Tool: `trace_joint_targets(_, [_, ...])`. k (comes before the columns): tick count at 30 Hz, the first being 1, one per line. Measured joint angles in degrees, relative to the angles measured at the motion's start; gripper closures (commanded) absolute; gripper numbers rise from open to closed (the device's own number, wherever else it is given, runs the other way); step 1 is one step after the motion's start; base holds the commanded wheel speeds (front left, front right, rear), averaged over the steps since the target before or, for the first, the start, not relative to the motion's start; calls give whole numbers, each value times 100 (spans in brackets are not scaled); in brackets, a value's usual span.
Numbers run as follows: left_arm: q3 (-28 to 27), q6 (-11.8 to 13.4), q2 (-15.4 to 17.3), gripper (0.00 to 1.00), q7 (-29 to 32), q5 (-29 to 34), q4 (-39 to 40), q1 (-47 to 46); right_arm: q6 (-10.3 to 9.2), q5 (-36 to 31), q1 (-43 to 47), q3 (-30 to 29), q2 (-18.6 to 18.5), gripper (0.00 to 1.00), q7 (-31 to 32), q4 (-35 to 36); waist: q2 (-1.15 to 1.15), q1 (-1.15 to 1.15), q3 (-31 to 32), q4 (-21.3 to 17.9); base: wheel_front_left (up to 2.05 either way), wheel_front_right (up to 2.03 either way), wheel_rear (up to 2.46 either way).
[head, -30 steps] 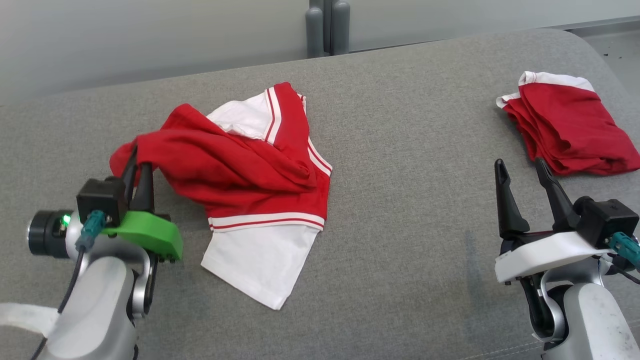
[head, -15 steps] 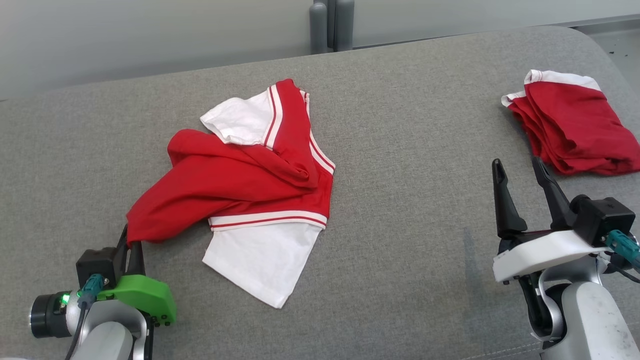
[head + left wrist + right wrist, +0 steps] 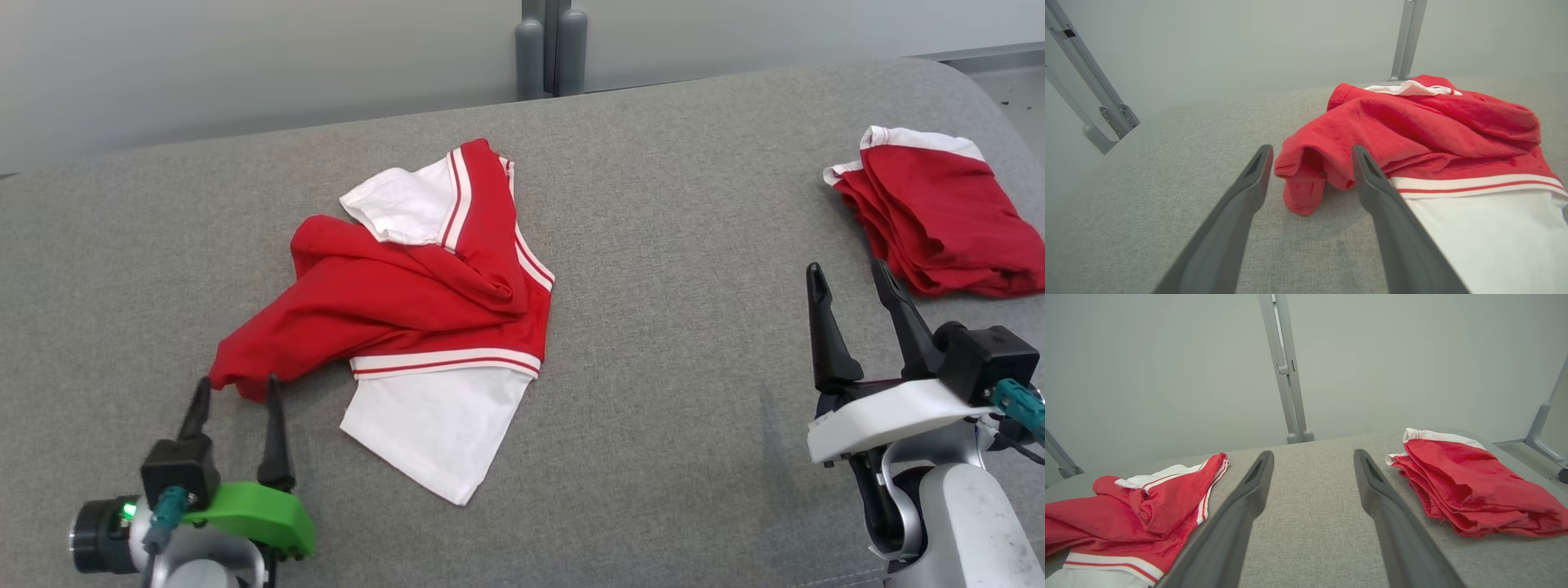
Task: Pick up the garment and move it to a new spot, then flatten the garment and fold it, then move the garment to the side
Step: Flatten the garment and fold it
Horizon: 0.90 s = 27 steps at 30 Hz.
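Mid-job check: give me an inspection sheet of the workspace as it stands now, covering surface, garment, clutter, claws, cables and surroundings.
Surface: grey fabric surface, flat, no stains seen.
Job's things: red-and-white garment lies crumpled and unfolded, with the red part bunched beyond the white part nearest the robot.
Clutter: folded red-and-white pile at the far right.
Grippers: left claw is open, with the garment's red corner lying between its fingers, not clamped. Right claw is open, holding nothing, above bare surface.
Cables: teal-plugged cable at the left wrist and teal plug at the right wrist, both apart from the cloth.
Surroundings: pale wall and grey posts behind the surface.
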<state>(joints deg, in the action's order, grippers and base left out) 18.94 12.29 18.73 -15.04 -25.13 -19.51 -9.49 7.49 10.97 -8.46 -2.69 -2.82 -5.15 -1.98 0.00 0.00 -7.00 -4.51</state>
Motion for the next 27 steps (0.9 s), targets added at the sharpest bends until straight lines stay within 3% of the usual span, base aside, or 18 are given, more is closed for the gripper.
trace_joint_targets(8, [848, -428, -493, 0, 115, 164, 246, 253, 0, 0, 20, 63, 0, 0, 2, -23, 0, 0, 91, 6, 0, 0, 0])
trace_joint_targets(16, [1502, -928, -907, 0, 514, 160, -468, 143, 0, -8, 19, 149, 0, 0, 29, -48, 0, 0, 134, -107, 0, 0, 0])
trace_joint_targets(27, [1716, -1105, -1177, 0, 552, 142, -1606, -212, 0, -34, 29, 127, 0, 0, 52, -19, 0, 0, 144, -242, 0, 0, 0])
